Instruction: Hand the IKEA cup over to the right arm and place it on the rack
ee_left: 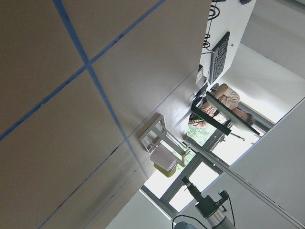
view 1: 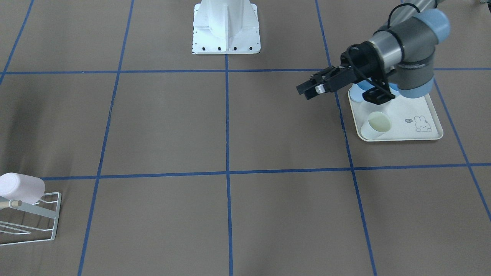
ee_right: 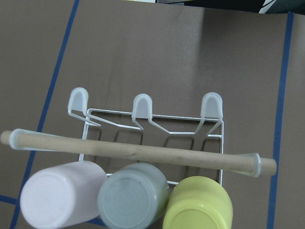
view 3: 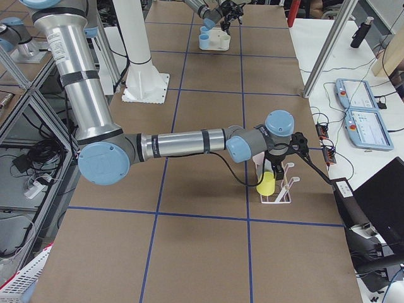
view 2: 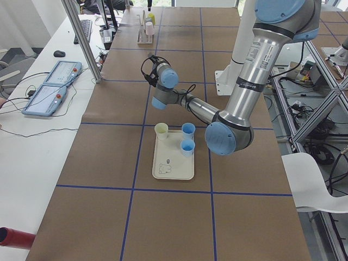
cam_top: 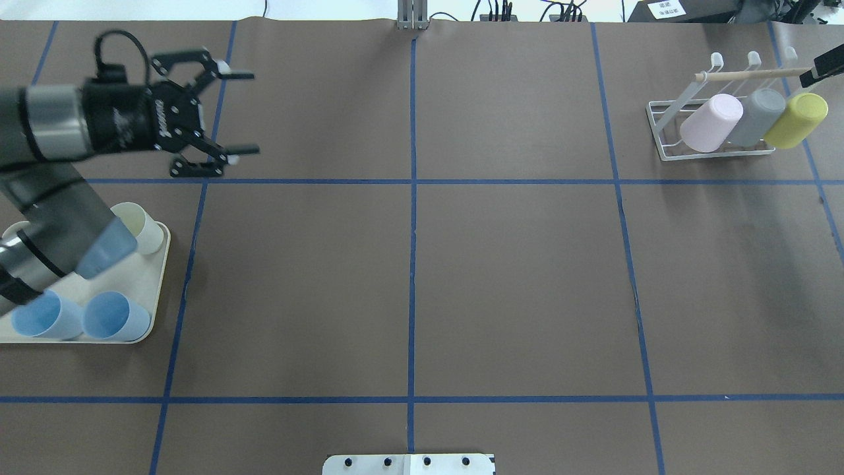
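My left gripper [cam_top: 231,112] is open and empty above the table, beyond the cream tray [cam_top: 157,284]. It also shows in the front view [view 1: 308,89]. The tray holds a cream cup [cam_top: 142,227] and two blue cups [cam_top: 115,315]. The white wire rack [cam_top: 715,142] at the far right carries a pink cup [cam_top: 711,122], a grey cup [cam_top: 758,113] and a yellow-green cup [cam_top: 796,120] under its wooden dowel [ee_right: 138,151]. My right gripper [cam_top: 821,69] is just above the rack's right end, mostly cut off. I cannot tell if it is open or shut.
The white robot base [view 1: 226,27] stands at the table's middle edge. Blue tape lines grid the brown table. Teach pendants [view 2: 54,87] and cables lie on a side desk. A metal post [view 2: 81,38] stands by the table edge.
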